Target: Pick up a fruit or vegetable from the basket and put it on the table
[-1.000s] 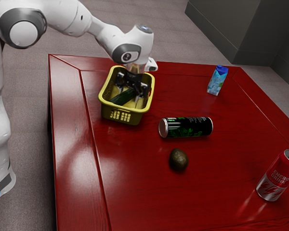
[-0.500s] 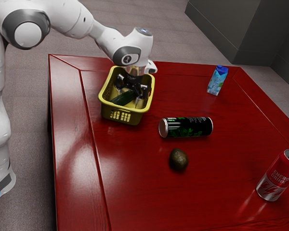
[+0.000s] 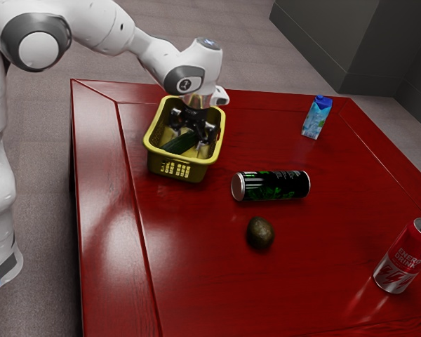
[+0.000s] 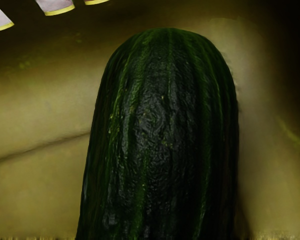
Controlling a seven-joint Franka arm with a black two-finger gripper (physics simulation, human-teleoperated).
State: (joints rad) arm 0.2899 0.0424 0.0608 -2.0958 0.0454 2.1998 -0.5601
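"One cucumber [image 3: 177, 143], you said. Where is it?"

"Inside the yellow basket [image 3: 175, 156], below the rim. In the wrist view it's big and dark green, ridged along its length, its rounded end against the basket's pale yellow inside, with a few slots beyond that end."

"And the jaws?"

"Down in the basket too, at the end of the white arm [image 3: 154, 53]. They stand well apart, one on either side of the cucumber."

"So do they have hold of it?"

"Not as I see it. They're spread wide, the cucumber simply lies between them, and I can't make out both of them pressing on it. Whether one brushes it, I can't tell."

"What else is on the red surface [image 3: 210, 288]?"

"Near the basket, towards the exterior view's right, a black can [image 3: 277, 185] with green markings, lying on its side. Just beside that, nearer the camera, a dark avocado [image 3: 260, 233]."

"And farther off?"

"A red and silver can [image 3: 403, 258], upright, well apart from the basket at the exterior view's right. A blue carton [image 3: 317, 117] stands upright too, beyond the black can, near the surface's far edge."
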